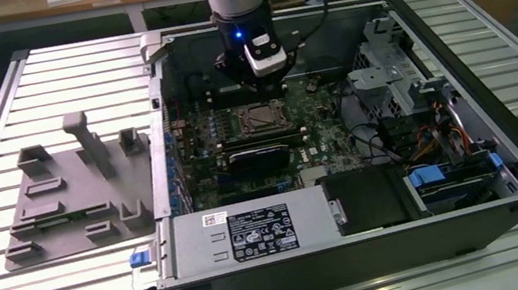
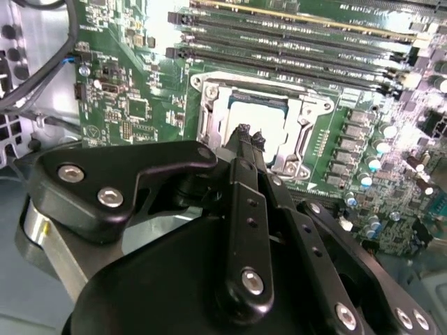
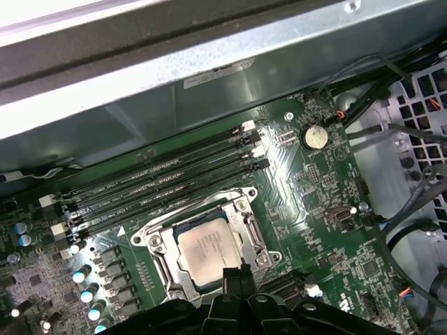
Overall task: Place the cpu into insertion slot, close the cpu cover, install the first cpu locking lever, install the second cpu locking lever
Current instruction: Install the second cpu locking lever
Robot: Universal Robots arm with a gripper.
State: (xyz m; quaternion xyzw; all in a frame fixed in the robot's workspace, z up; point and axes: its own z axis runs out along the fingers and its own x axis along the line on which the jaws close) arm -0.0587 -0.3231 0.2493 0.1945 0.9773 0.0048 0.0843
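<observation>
**CPU seated and covered; gripper poised at the socket edge**

Slatted metal decking carries an open computer case (image 1: pixel 350 201), with a grey fixture plate (image 1: pixel 73 203) lying beside it toward the exterior view's left and wooden desks across the far background. Inside the case, the green motherboard (image 1: pixel 240 155) lies flat, and the arm reaches down from the far side to hang over the insertion slot (image 1: pixel 262 116).

In both wrist views the cpu (image 3: pixel 209 248) sits square in the insertion slot, its dull silver top facing up. The cpu cover (image 3: pixel 246 223) appears to lie down flat around the chip, its window framing the metal top, so placing the chip and closing the cover look done. Whether either locking lever is latched I cannot tell; the thin wire parts along the socket's sides are too hard to read.

The gripper (image 2: pixel 246 134) hovers with its fingertips drawn close together, nearly touching, just at the near edge of the socket frame in the second wrist view. Nothing is visibly held between them, though a thin lever caught there could not be ruled out. Long black memory slots (image 3: pixel 160 178) run just beyond the socket, untouched.
</observation>
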